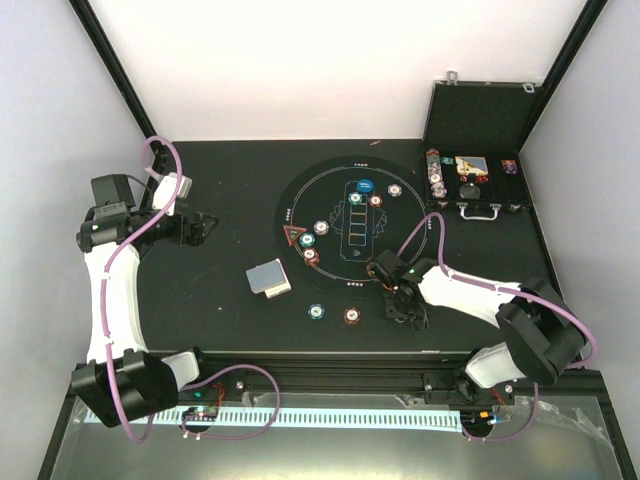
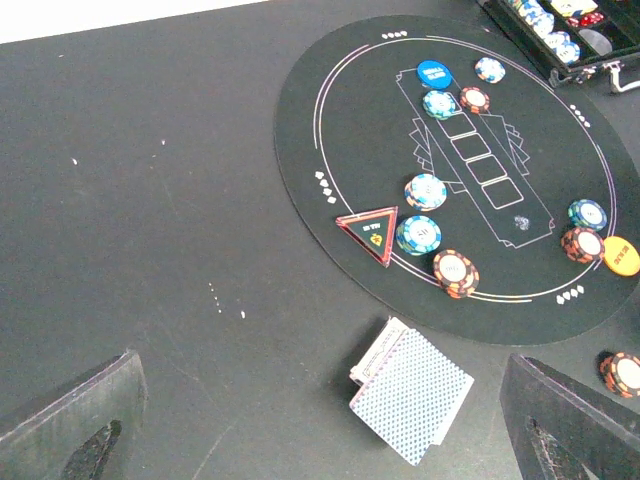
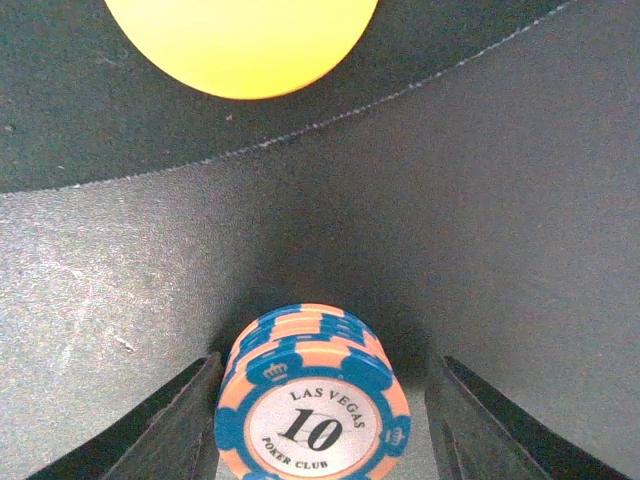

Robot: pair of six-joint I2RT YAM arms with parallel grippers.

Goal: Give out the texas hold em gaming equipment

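A deck of cards with grey-blue backs (image 1: 268, 278) lies left of the round black mat (image 1: 330, 175); it also shows in the left wrist view (image 2: 410, 395). On the mat are a blue button (image 2: 434, 73), a red triangle (image 2: 368, 232), an orange button (image 3: 240, 45) and several chips (image 2: 425, 190). My left gripper (image 1: 200, 228) is open and empty, above the table well left of the deck. My right gripper (image 1: 405, 305) is low at the mat's near right edge. Its open fingers (image 3: 170, 425) straddle a blue-and-orange chip stack (image 3: 310, 400) that stands on the table.
An open black case (image 1: 472, 180) with more chips and cards stands at the back right. Two loose chips (image 1: 316, 312) (image 1: 351, 316) lie on the table in front of the mat. White walls close in the table on the left, back and right.
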